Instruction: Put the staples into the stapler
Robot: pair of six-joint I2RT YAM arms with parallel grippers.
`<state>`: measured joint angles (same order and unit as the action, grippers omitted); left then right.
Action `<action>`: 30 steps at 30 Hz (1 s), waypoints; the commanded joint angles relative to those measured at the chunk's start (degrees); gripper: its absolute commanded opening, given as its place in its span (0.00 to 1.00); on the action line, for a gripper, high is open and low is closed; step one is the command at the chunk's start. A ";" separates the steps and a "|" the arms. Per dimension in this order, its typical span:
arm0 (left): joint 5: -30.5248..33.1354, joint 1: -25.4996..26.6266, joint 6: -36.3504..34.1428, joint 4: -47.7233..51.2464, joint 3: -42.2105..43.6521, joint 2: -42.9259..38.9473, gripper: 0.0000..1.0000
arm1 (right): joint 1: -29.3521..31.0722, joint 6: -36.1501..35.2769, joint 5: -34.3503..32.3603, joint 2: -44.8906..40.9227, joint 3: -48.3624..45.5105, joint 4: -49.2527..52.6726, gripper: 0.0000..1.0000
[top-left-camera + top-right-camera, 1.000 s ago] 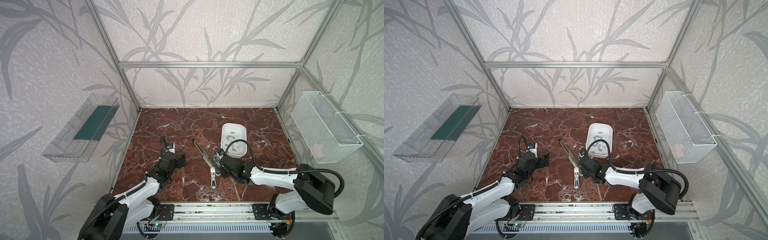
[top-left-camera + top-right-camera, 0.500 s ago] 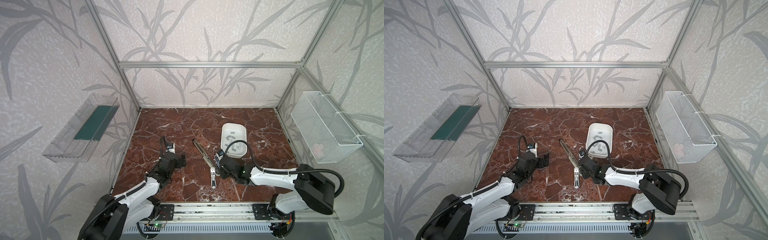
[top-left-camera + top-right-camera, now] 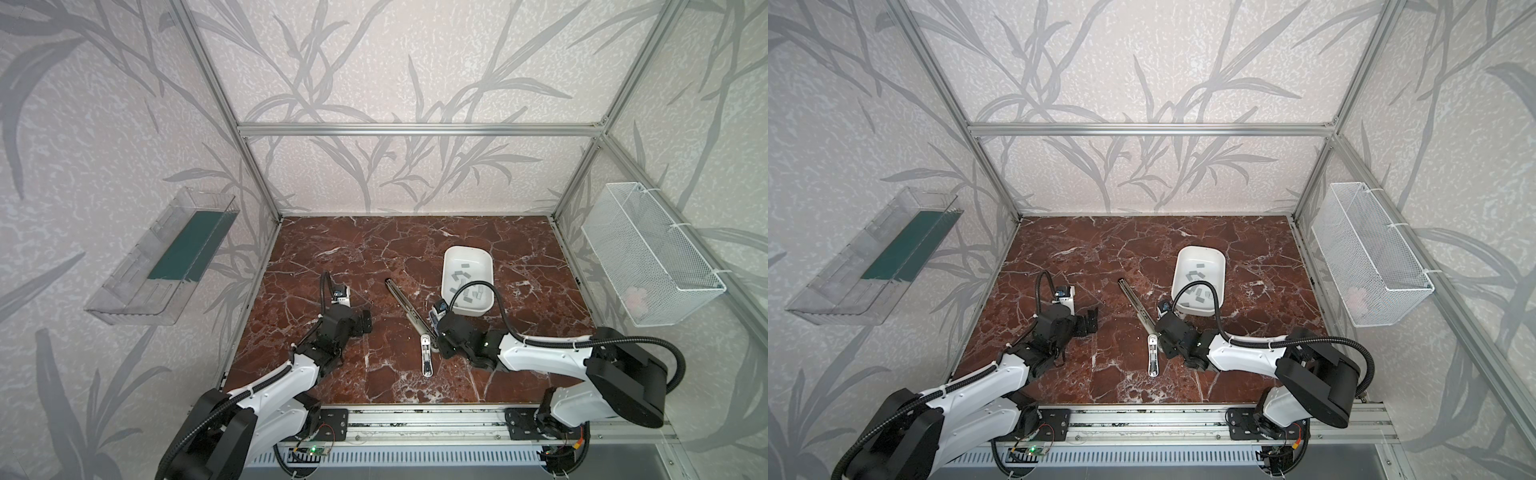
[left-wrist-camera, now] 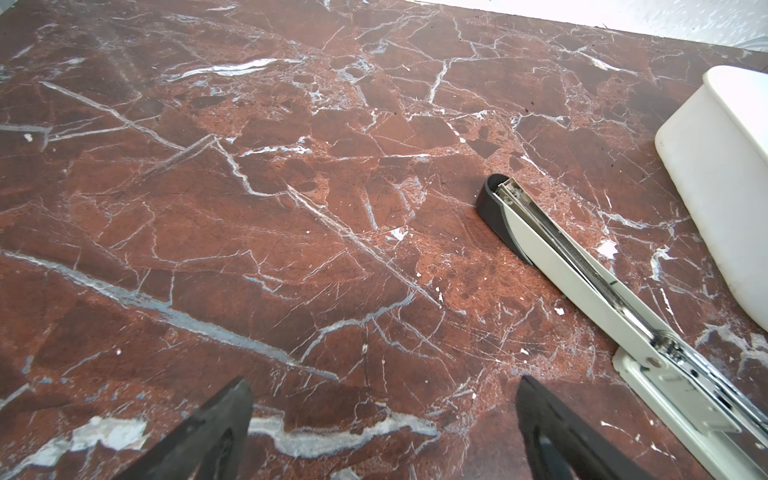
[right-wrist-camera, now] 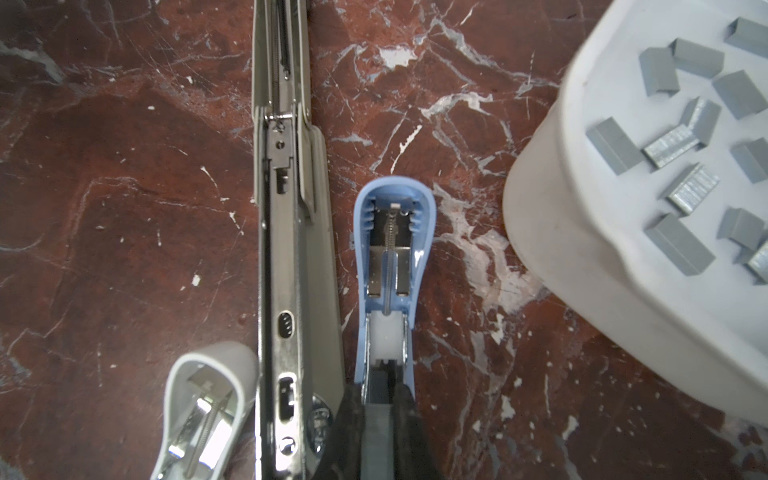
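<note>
Broadly, the marble table (image 3: 374, 249) leaves plenty of bare room around the left gripper (image 4: 384, 384), which hangs wide open and empty, with only the far end of the long stapler (image 4: 582, 266) ahead of it and off to one side. Around the right gripper (image 5: 379, 395) things crowd. The white tub (image 5: 552, 232) stands ahead and to one side, and its raised wall and rim must be cleared on any reach in. The long stapler lies opened flat just beside this gripper on its other side, with a small white stapler (image 5: 203, 399) close against it beyond. The right gripper holds a grey strip of staples over the blue stapler (image 5: 390, 232), which is folded open with its spring showing, in the lane between long stapler and tub. The other staples (image 5: 679, 245) lie loose in the tub, and none is loaded yet. They are probably light, stiff and slick, and a strip would likely snap if bent, so a gentle, square pinch across the long sides looks safest. That lane is narrow, so rising before any sideways move seems wise.
</note>
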<state>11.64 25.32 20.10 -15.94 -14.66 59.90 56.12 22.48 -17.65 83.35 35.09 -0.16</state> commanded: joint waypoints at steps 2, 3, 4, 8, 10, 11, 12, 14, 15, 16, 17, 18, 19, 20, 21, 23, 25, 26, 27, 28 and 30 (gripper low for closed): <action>-0.05 -0.36 0.29 -0.23 -1.52 0.26 0.99 | 0.30 -1.87 -1.77 0.67 2.09 -0.01 0.00; -0.05 -0.39 0.29 -0.23 -1.52 0.22 0.99 | 0.24 -2.40 -1.97 0.59 2.24 -0.08 0.00; -0.08 -0.39 0.29 -0.23 -1.55 0.17 0.99 | 0.31 -2.84 -2.01 0.50 2.43 -0.17 0.00; -0.07 -0.41 0.29 -0.23 -1.52 0.22 0.99 | 0.24 -4.48 -1.77 0.74 2.42 -1.33 0.00; -0.07 -0.37 0.29 -0.23 -1.52 0.22 0.99 | 0.08 -5.18 -1.86 1.17 2.30 -1.83 0.00; -0.05 -0.36 0.29 -0.23 -1.52 0.22 0.99 | -0.04 -5.63 -1.95 1.36 2.25 -1.90 0.00; -0.05 -0.37 0.29 -0.23 -1.56 0.22 0.99 | -0.20 -5.96 -2.01 1.54 2.22 -2.10 0.00; -0.11 -0.33 0.29 -0.23 -1.56 0.22 0.99 | -0.46 -6.45 -1.92 1.64 2.11 -2.22 0.00; -0.05 -0.38 0.29 -0.23 -1.56 0.29 0.99 | -0.48 -6.74 -1.84 1.64 2.04 -2.37 0.00; -0.10 -0.36 0.29 -0.23 -1.52 0.26 0.99 | -0.55 -6.98 -1.69 1.62 2.06 -2.38 0.00; -0.12 -0.36 0.29 -0.23 -1.56 0.37 0.99 | -0.58 -7.18 -1.45 1.63 2.08 -2.36 0.00; -0.09 -0.35 0.28 -0.23 -1.59 0.35 0.99 | -0.57 -7.18 -1.35 1.72 2.07 -2.38 0.00; -0.05 -0.37 0.23 -0.23 -1.60 0.39 0.99 | -0.58 -7.23 -1.08 1.79 1.99 -2.47 0.00; 0.00 -0.38 0.29 -0.23 -1.56 0.48 0.99 | -0.57 -7.18 -0.79 1.89 1.99 -2.53 0.00; 0.03 -0.36 0.24 -0.23 -1.63 0.48 0.99 | -0.59 -7.19 -0.61 1.94 1.88 -2.64 0.00; -0.04 -0.36 0.22 -0.23 -1.61 0.48 0.99 | -0.57 -7.16 -0.41 2.25 1.87 -2.82 0.00; 0.01 -0.36 0.21 -0.23 -1.66 0.57 0.99 | -0.59 -7.23 -0.34 2.59 1.83 -2.88 0.00; -0.03 -0.40 0.27 -0.23 -1.70 0.58 0.99 | -0.59 -7.19 -0.37 2.85 1.95 -2.89 0.00; -0.04 -0.36 0.22 -0.23 -1.76 0.57 0.99 | -0.57 -7.18 -0.37 3.08 2.08 -2.85 0.00; 0.01 -0.37 0.25 -0.23 -1.74 0.64 0.99 | -0.58 -7.25 -0.41 3.26 2.04 -2.88 0.00; -0.06 -0.37 0.22 -0.23 -1.77 0.59 0.99 | -0.57 -7.35 -0.67 3.48 2.09 -2.88 0.00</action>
<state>11.62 25.32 20.10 -15.94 -14.68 60.20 55.77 15.73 -17.96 86.21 36.05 -2.39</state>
